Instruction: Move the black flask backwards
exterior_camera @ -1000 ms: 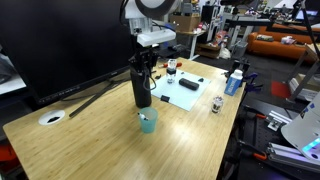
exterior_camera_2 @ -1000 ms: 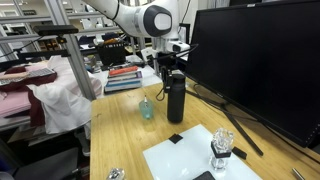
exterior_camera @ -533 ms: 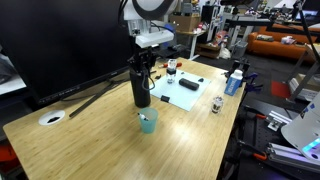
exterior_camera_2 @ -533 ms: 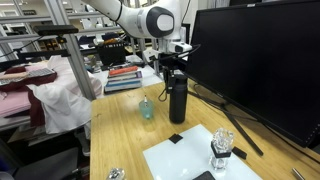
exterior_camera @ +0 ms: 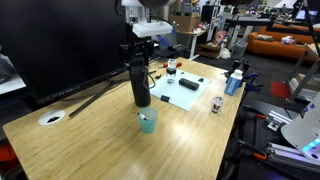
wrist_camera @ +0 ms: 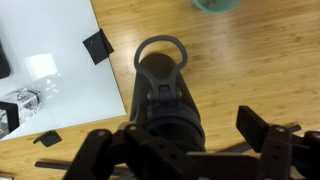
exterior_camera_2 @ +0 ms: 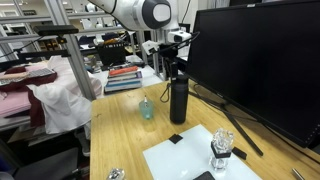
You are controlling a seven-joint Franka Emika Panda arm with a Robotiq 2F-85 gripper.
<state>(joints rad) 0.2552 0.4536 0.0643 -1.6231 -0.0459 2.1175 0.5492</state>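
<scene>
The black flask (exterior_camera: 141, 85) stands upright on the wooden table, close to the monitor's stand leg; it also shows in an exterior view (exterior_camera_2: 178, 100). My gripper (exterior_camera: 140, 50) hangs just above its cap, open, also seen in an exterior view (exterior_camera_2: 172, 63). In the wrist view the flask (wrist_camera: 160, 95), with its loop-handled cap, sits between the spread fingers (wrist_camera: 265, 135) of the gripper (wrist_camera: 180, 140); neither finger touches it.
A teal cup (exterior_camera: 148, 121) stands just in front of the flask. A white mat (exterior_camera: 185, 90) with small black items and a glass object (exterior_camera_2: 222, 150) lies to one side. The large monitor (exterior_camera_2: 260, 60) and its slanted stand leg (exterior_camera: 95, 98) are right behind.
The jaws were shut on the flask's top and have now opened. The gripper has lifted a little above the cap; the flask stays put.
</scene>
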